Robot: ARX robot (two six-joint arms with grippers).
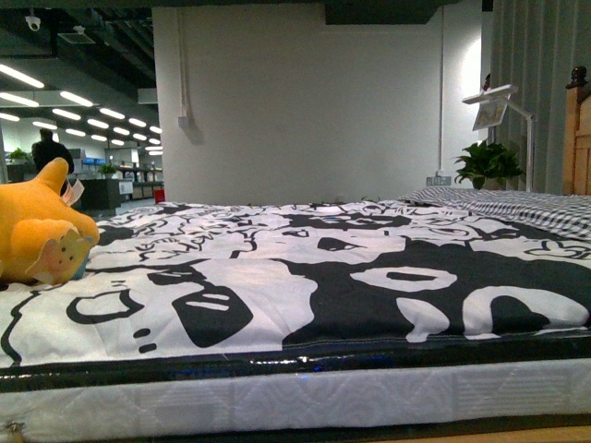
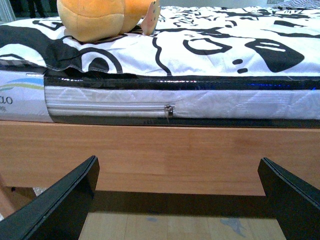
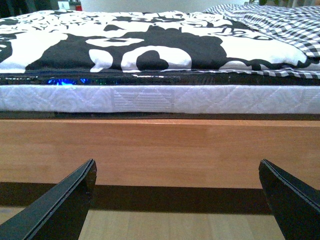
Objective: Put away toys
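At bedspread's (image 1: pixel 323 277) left: orange plush toy (image 1: pixel 42 226); mattress label (image 2: pixel 12 100) cut off; left jaws, right jaws wide.

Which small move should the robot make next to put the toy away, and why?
Probably raise the left gripper toward the plush toy. The toy lies on the left part of the bed, on the left arm's side. The left gripper is open and empty, low in front of the wooden bed frame, below the mattress top.
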